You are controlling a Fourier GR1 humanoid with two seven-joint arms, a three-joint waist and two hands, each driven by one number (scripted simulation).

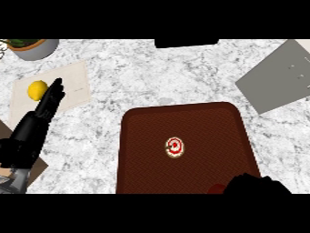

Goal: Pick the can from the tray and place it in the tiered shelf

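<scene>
A small round red and white mark shows near the middle of the dark brown tray. The grey tiered shelf lies at the upper right of the counter, apart from the tray. My right hand shows only as a dark mass at the tray's lower right corner, at the red can. Over at the left, my left hand rests open, fingers straight and pointing up.
A yellow lemon sits on a beige mat just beside my left hand's fingertips. A grey plant pot stands at the top left. A black object is at the counter's far edge.
</scene>
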